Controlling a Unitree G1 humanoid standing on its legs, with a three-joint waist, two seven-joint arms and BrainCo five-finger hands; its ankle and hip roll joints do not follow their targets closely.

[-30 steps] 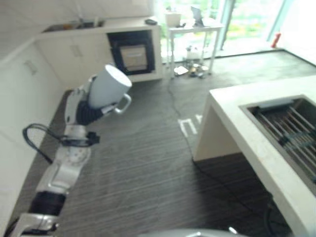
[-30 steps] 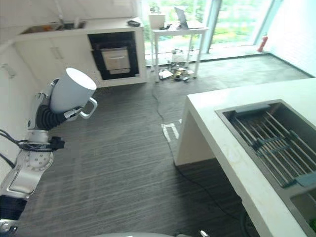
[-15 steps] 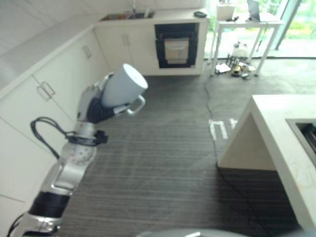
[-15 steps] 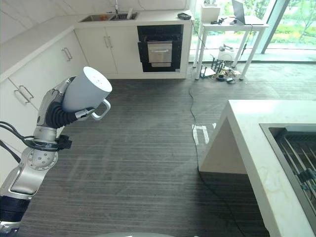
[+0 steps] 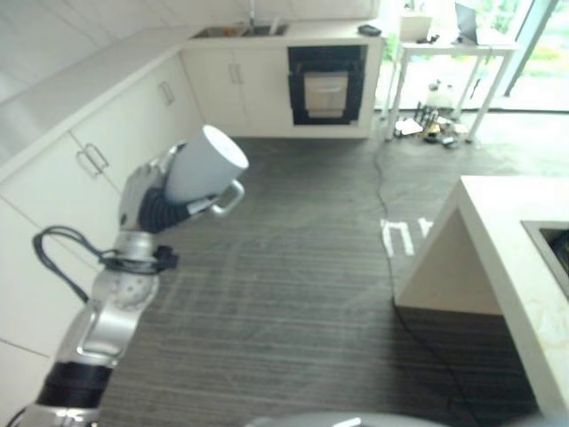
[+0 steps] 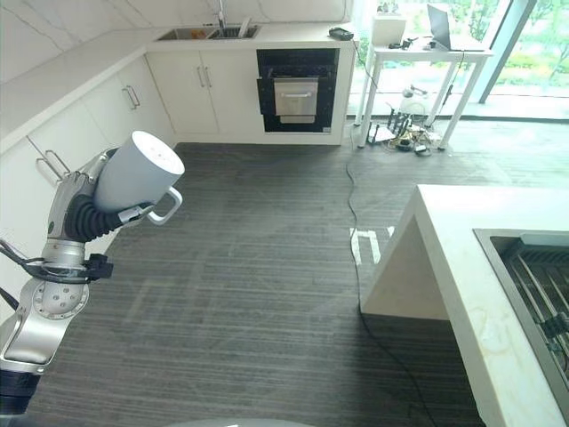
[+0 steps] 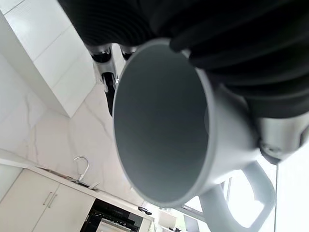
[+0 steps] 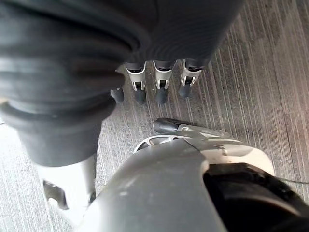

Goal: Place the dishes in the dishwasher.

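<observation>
Left hand (image 6: pixel 80 209) grips grey mug (image 6: pixel 133 173) at centre left — over dark striped floor (image 6: pixel 258 267); right hand (image 8: pixel 159 84) hangs relaxed, empty — white cabinets (image 6: pixel 191 84) upper left.

Head eyes look down at floor (image 6: pixel 267 294); wrist cameras sit close

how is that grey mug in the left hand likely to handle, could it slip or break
The grey mug looks rigid and smooth, likely ceramic, so probably breakable if dropped on the hard floor. The left hand holds it tilted, base outward; a glazed surface may slip. It looks empty, so fairly light.
</observation>
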